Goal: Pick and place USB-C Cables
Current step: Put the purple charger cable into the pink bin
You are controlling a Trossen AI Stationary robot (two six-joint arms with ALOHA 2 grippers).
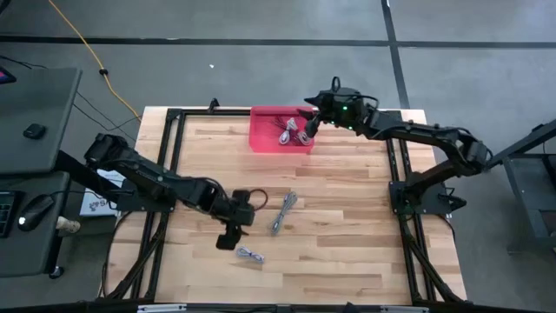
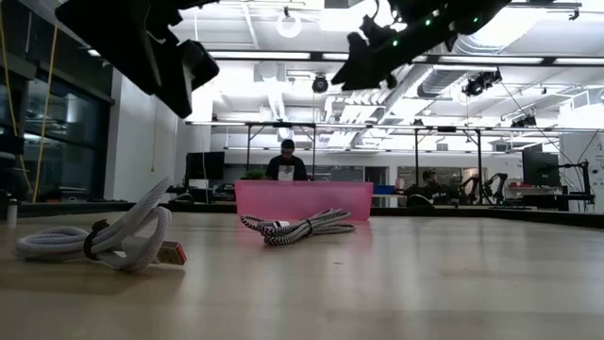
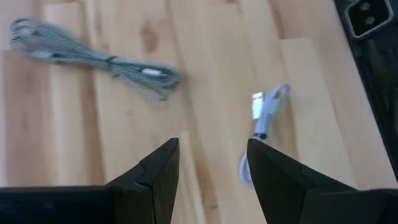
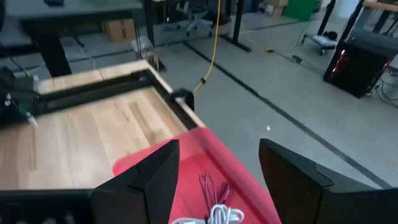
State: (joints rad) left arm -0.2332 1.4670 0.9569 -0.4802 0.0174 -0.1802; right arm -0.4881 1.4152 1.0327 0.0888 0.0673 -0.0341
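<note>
High view shows two dark arms over a wooden bench [image 1: 347,217], with a pink tray [image 1: 261,139] at upper centre of the frame already holding several bundled USB-C cables [image 1: 288,132]. Two more cables lie loose on the boards: a long braided cable [image 1: 283,211] at centre and a small pale cable [image 1: 250,255] at lower centre. The left gripper [image 1: 228,236] hangs just above and beside that small bundle, its jaws released with nothing between them; the left wrist view puts the small coil just off the right-hand finger [image 3: 273,180] rather than in the gap. The right gripper [image 1: 311,124] hovers over the tray's right end, jaws likewise spread and empty. The step in hand looks to be the left arm's pick of the small cable. To do it well, the wrist should likely shift sideways until the bundle sits squarely between the fingers, then descend and close across the tied middle, not on a loose connector end. The left jaws stand roughly a hand's width above the wood. The tray's contents are partly screened by the right arm, so the number of cables inside cannot be counted, and part of the small coil is cut off behind the finger.
</note>
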